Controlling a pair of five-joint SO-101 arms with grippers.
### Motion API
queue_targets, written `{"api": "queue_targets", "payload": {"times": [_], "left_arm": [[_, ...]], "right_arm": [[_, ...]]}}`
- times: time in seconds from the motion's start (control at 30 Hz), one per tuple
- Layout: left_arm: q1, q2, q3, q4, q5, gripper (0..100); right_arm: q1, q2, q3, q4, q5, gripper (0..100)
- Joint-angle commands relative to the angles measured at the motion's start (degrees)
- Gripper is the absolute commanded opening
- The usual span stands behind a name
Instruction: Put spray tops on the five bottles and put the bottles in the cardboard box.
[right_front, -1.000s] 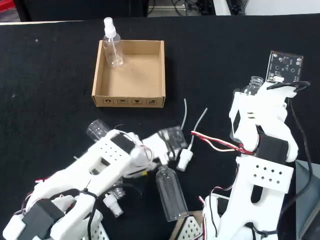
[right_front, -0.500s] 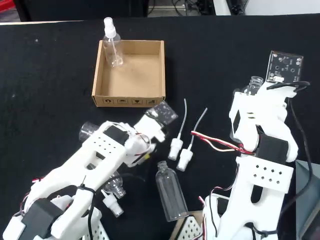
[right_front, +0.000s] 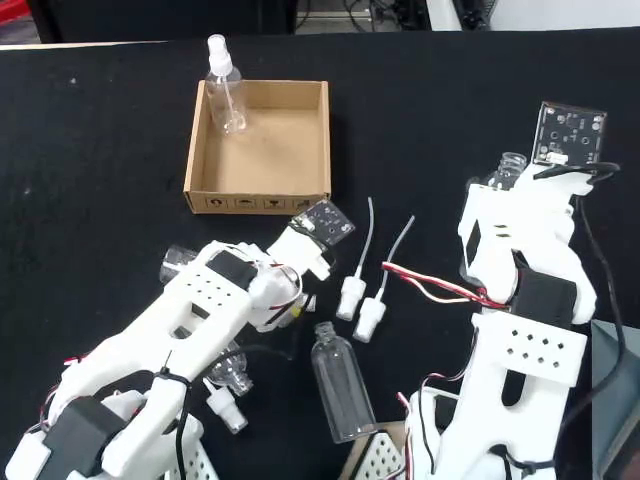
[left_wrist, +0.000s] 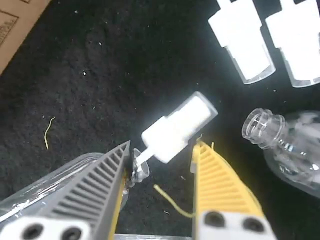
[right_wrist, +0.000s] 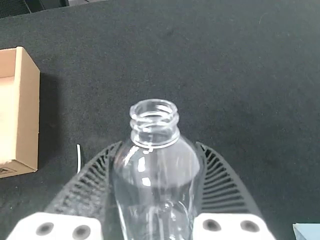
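Spray top between left gripper jaws

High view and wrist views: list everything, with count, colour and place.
cardboard box: one, brown, table's far left.
capped bottle: one, clear, white spray top, upright in the box's far corner.
held bottle: one, clear, uncapped, in the right pincer.
other bottles: three, clear; one lying between the arms, two partly under the left arm.
loose spray tops: four, white; two mid-table, one inside the left pincer, one by the left arm's base.
table: one, black.
left pincer: one, grey and yellow, open.
right pincer: one, grey, shut on held bottle.
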Motion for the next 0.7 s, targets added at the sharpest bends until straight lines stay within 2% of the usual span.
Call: {"api": "queue_targets", "payload": {"times": [0.0,0.33,0.67], "left_arm": [[0.0,-0.7,-2.0,-0.6,-2.6,19],[0.0,-0.7,-2.7,0.1,-8.2,19],[0.1,5.5,-15.3,13.7,-13.7,18]], "right_arm": [[0.2,-2.2,-3.1,-2.4,0.2,9.9],[0.2,-2.2,-3.1,-2.4,0.2,9.9],[0.2,-2.2,-3.1,-2.4,0.2,9.9]]}}
